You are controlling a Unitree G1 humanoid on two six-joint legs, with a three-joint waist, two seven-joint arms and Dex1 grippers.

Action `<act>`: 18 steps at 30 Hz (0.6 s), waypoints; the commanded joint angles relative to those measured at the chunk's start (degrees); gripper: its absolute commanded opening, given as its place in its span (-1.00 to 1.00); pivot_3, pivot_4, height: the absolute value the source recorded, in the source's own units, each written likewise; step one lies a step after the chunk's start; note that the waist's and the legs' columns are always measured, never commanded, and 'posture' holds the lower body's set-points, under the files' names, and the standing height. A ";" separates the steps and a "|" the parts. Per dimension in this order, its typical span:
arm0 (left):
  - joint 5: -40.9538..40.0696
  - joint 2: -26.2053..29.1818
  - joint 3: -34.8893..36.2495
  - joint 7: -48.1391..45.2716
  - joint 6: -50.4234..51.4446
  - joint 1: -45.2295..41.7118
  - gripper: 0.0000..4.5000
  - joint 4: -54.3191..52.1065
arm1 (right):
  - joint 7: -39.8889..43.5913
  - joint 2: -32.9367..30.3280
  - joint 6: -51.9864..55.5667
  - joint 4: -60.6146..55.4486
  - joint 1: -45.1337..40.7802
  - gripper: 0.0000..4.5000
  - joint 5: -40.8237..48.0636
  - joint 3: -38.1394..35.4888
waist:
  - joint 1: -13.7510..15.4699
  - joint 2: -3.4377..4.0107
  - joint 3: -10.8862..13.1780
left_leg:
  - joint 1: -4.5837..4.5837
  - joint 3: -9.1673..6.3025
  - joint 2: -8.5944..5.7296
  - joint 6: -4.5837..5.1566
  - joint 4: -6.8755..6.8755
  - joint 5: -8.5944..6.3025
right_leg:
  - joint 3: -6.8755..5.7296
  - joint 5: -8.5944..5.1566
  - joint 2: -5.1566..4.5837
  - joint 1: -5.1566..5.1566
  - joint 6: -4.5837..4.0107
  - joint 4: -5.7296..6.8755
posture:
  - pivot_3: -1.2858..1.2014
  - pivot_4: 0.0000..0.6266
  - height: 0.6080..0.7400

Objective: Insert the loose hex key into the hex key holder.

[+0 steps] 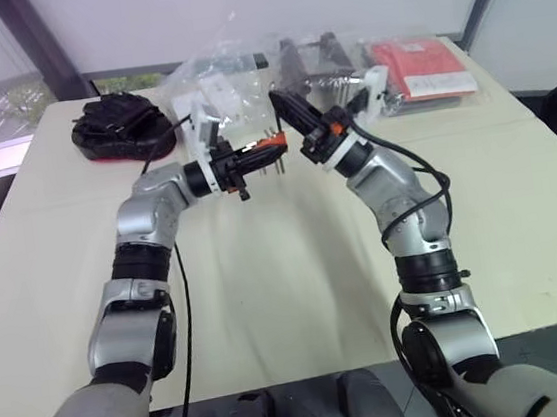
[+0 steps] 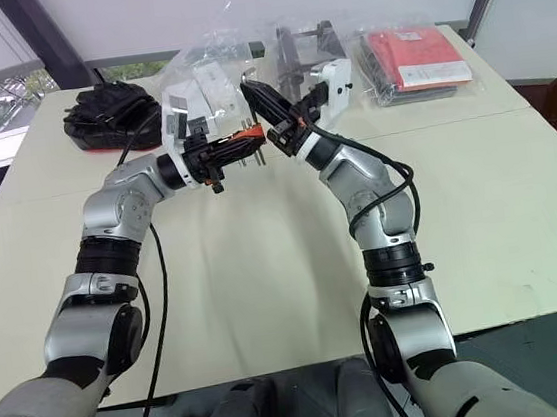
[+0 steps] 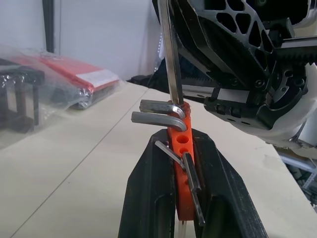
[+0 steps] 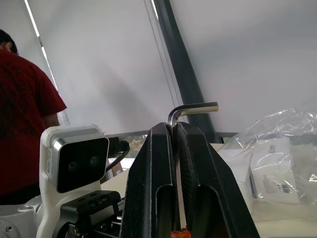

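Observation:
The orange hex key holder [image 3: 181,148] is clamped between the black fingers of my left gripper [image 3: 179,141], which is shut on it above the table. Short silvery keys stick out of its side. The loose hex key [image 3: 170,59] stands upright, and its lower end meets the holder's far end beside two bent keys. I cannot tell if it sits in a hole. My right gripper [image 4: 173,127] is shut on that key, whose bent end [image 4: 194,107] pokes out past the fingertips. From the head, the holder [image 1: 269,144] hangs just below the right gripper [image 1: 283,104] in the left gripper's fingers.
At the table's far edge lie a black bundle [image 1: 116,124], clear plastic bags [image 1: 211,79], a black frame [image 1: 310,62] and a red packet in plastic [image 1: 425,67]. A person in a red shirt [image 4: 24,124] stands beyond the table.

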 commanded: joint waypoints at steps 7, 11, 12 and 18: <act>1.27 1.67 0.51 -1.67 -5.25 -2.27 -1.00 -3.64 | 3.45 -4.12 0.75 1.99 0.45 -0.98 -1.58 1.87 | 0.01 0.00 0.00 | 0.00 0.02 0.00 0.00 0.00 0.00 | 0.00 0.00 0.00 0.00 0.00 0.00 | 0.03 -0.52 1.00; 1.58 1.49 0.60 -1.67 -5.64 -2.45 -1.00 -3.50 | 3.51 -4.55 0.47 2.55 0.21 -0.98 -1.35 1.55 | 0.02 0.00 0.00 | 0.00 0.01 0.00 0.00 0.00 0.00 | 0.00 0.00 0.00 0.00 0.00 0.00 | 0.03 -0.52 1.00; 1.59 1.44 0.68 -1.60 -5.62 -2.42 -1.00 -3.54 | 3.37 -4.57 0.43 2.60 0.21 -0.98 -1.27 1.36 | 0.02 0.00 0.00 | 0.00 0.01 0.00 0.00 0.00 0.00 | 0.00 0.00 0.00 0.00 0.00 0.00 | 0.03 -0.52 1.00; 0.45 0.88 1.72 -0.87 -4.76 -3.07 -1.00 -3.89 | 2.86 -5.11 0.49 3.13 0.82 -0.98 -1.85 1.27 | 0.02 -0.01 0.00 | 0.00 0.01 0.00 0.00 0.00 0.00 | 0.00 0.00 0.00 0.00 0.00 0.00 | 0.03 -0.52 1.00</act>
